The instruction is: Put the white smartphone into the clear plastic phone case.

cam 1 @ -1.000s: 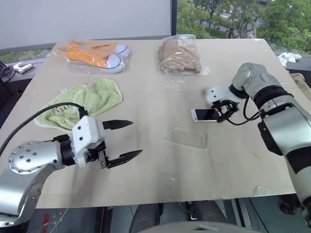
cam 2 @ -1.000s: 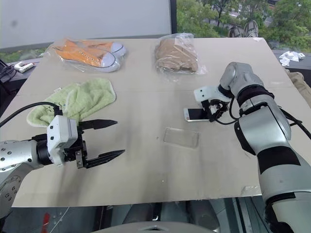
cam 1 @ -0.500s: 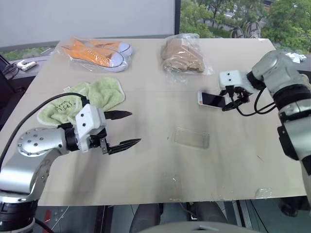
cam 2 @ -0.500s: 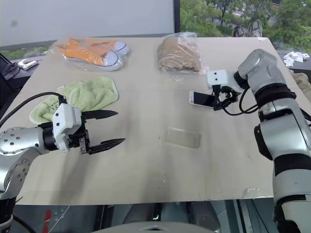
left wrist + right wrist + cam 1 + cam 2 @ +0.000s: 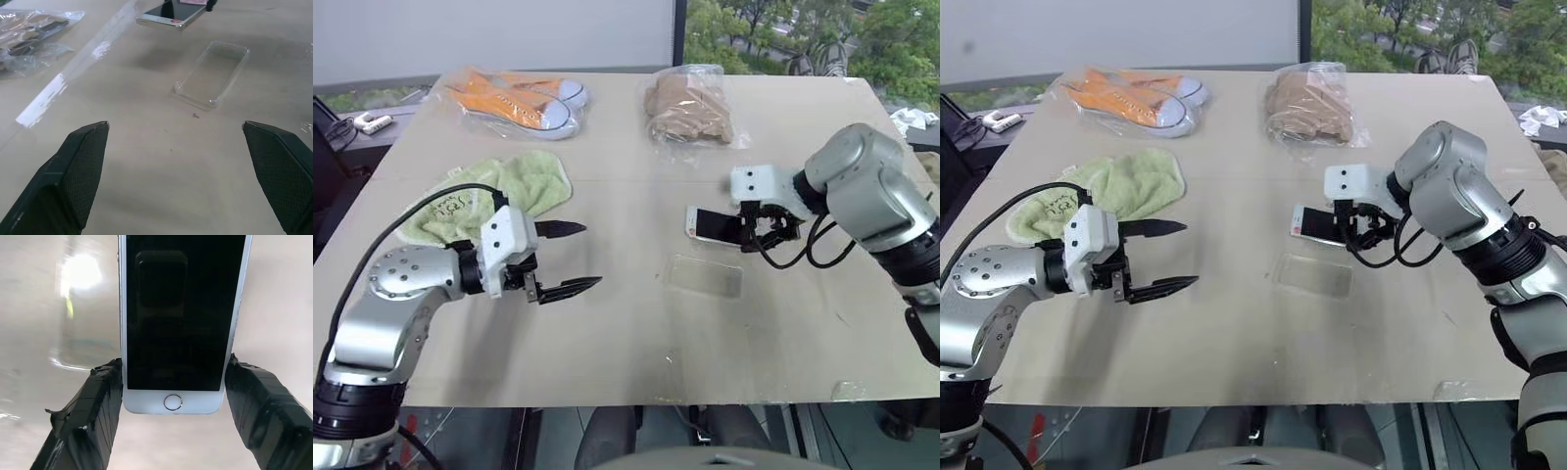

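Observation:
The white smartphone (image 5: 710,224) hangs screen-up a little above the table, held by its home-button end. My right gripper (image 5: 759,230) is shut on it, with one black finger (image 5: 93,406) against each long edge of the smartphone (image 5: 181,308). The clear plastic phone case (image 5: 705,277) lies flat on the table just nearer than the phone, open side up. In the left wrist view the case (image 5: 211,79) lies ahead and the phone (image 5: 168,13) floats beyond it. My left gripper (image 5: 582,257) hovers open and holds nothing, to the left of the case, pointing toward it.
A green towel (image 5: 499,191) lies behind my left gripper. Orange sneakers in a clear bag (image 5: 519,98) and brown cloth in a clear bag (image 5: 690,108) sit at the far side. The table's front edge (image 5: 636,397) is near.
My right gripper has lifted the smartphone off the table and carried it left and nearer, to just beyond the case. The left gripper stays open.

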`<state>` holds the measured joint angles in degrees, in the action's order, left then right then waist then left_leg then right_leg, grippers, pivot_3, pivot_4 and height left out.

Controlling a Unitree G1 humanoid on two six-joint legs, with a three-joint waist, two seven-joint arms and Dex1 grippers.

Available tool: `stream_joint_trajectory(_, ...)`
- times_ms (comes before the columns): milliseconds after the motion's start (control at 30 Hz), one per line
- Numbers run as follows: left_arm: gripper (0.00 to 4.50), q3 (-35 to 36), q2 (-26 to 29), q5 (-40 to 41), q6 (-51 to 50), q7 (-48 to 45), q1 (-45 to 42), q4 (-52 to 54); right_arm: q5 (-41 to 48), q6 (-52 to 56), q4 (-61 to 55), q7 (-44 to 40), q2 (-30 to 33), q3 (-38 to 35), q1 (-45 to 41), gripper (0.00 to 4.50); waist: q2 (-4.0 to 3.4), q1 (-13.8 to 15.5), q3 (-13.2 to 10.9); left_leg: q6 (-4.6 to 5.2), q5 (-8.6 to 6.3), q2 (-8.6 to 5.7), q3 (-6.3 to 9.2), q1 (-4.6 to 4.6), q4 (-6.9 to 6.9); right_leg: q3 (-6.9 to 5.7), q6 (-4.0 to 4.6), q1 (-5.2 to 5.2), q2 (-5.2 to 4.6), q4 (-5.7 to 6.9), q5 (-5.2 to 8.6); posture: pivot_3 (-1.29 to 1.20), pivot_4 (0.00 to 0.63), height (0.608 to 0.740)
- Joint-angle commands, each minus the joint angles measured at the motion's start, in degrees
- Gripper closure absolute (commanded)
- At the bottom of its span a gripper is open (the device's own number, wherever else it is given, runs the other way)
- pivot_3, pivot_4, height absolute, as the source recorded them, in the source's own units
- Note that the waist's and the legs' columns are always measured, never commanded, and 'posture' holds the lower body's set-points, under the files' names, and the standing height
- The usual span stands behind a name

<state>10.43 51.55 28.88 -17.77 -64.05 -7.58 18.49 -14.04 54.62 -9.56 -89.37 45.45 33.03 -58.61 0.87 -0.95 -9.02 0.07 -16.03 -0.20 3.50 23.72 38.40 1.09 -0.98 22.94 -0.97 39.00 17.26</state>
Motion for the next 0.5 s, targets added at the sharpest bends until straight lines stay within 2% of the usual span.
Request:
stream_joint_trajectory(33, 0.00, -0.58, -0.32, -0.32, 1.47, -0.46, -2.12, -0.10, 1.21, 8.08, -7.30, 0.80, 2.32, 0.59, 0.55, 1.62, 0.02, 0.30, 0.01, 0.00, 0.00, -0.01, 0.03, 0.01, 0.01, -0.04, 0.00, 0.00, 0.00, 0.00, 0.00, 0.00, 0.150, 0.740)
stream_joint_trajectory(167, 0.00, -2.34, -1.26, -0.94, 2.16, -0.79, -3.93, -1.37, 3.17, 13.30, -17.51, 2.66, 6.74, 2.53, 3.82, 1.62, 0.03, 0.50, 0.02, 0.01, -0.01, -0.08, 0.07, 0.06, 0.02, -0.08, -0.01, -0.03, -0.06, -0.06, 0.00, 0.00, 0.150, 0.740)
stream_joint_trajectory(300, 0.00, -3.23, -1.87, -1.34, 2.73, -1.18, -5.16, -2.34, 3.94, 15.50, -22.47, 5.54, 9.86, 5.54, 5.60, 1.62, 0.03, 0.17, 0.02, 0.02, -0.01, -0.09, 0.07, 0.06, 0.01, -0.10, -0.01, -0.01, -0.06, -0.05, 0.00, 0.00, 0.150, 0.740)
stream_joint_trajectory(500, 0.00, -4.25, -2.52, -1.61, 3.09, -1.23, -5.93, -2.76, 4.91, 19.06, -23.83, 12.01, 8.52, 9.43, 5.38, 1.62, 0.04, -0.06, 0.03, 0.04, 0.00, -0.08, 0.04, -0.03, 0.11, -0.08, -0.01, -0.06, -0.04, 0.10, 0.00, 0.00, 0.150, 0.740)
